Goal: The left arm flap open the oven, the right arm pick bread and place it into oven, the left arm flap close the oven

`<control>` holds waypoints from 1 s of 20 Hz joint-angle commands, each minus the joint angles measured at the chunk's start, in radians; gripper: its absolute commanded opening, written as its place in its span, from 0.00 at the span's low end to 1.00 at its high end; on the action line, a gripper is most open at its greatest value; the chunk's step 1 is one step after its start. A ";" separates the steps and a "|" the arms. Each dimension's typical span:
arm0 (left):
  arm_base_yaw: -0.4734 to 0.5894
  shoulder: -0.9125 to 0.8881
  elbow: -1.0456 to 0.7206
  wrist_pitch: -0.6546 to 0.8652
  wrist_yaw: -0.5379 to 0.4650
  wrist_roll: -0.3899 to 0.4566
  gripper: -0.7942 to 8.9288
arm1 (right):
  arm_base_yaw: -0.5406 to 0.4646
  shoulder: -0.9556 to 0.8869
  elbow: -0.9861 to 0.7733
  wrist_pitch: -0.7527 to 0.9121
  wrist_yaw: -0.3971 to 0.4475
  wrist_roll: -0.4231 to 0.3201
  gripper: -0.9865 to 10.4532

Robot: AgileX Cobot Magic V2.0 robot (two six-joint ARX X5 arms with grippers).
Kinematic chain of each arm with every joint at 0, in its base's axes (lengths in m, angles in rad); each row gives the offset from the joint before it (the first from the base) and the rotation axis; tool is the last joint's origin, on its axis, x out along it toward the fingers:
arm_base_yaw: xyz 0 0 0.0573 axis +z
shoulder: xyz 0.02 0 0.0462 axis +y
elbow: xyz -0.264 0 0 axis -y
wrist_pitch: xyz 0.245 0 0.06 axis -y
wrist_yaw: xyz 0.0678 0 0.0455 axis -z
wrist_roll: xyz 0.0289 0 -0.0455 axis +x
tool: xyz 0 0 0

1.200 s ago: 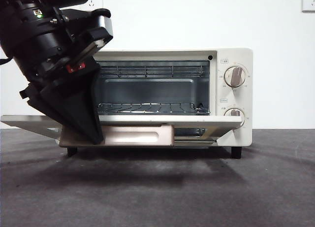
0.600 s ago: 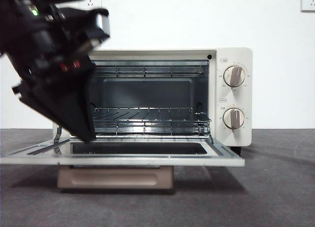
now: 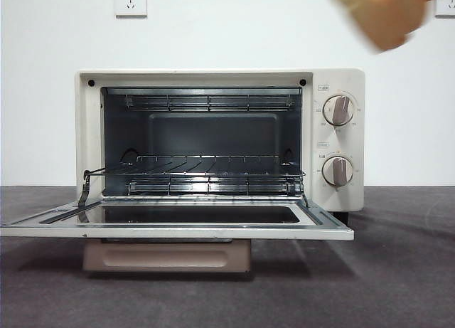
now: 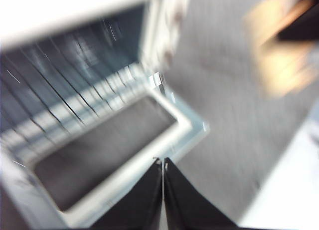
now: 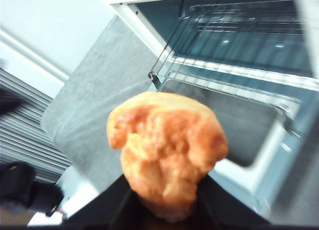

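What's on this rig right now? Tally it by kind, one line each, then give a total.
Ovens: 1, the oven, door folded down open
Breads: 1, the bread, held in the right gripper
Oven knobs: 2, the upper knob and the lower knob
Grippers: 2, the right one and the left gripper, fingers together, above the open door
Total: 6

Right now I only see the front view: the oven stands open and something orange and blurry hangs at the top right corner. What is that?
Observer: That is the bread, held in the right gripper, seen sharply in the right wrist view.
Operator: Is it over the oven yet?
Observer: Not inside; the open door and the rack lie beyond the bread.
Operator: And the other arm?
Observer: The left gripper hangs above the door's outer edge, jaws together, holding nothing.
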 commanded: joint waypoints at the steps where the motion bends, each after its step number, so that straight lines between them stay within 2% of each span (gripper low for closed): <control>1: -0.007 -0.062 0.038 -0.023 -0.058 -0.008 0.09 | 0.096 0.105 0.004 0.113 0.129 0.081 0.17; 3: -0.007 -0.115 0.066 -0.081 -0.131 -0.033 0.09 | 0.165 0.201 0.004 0.215 0.230 0.113 0.17; 7: -0.007 -0.161 0.112 -0.159 -0.175 -0.035 0.09 | 0.204 0.326 0.005 0.360 0.270 0.150 0.17; 10: -0.007 -0.187 0.137 -0.175 -0.175 -0.041 0.09 | 0.204 0.425 0.007 0.486 0.284 0.190 0.17; 12: -0.007 -0.198 0.141 -0.175 -0.175 -0.055 0.09 | 0.204 0.499 0.026 0.521 0.336 0.212 0.17; 20: -0.007 -0.197 0.141 -0.209 -0.175 -0.054 0.09 | 0.203 0.716 0.148 0.619 0.464 0.227 0.17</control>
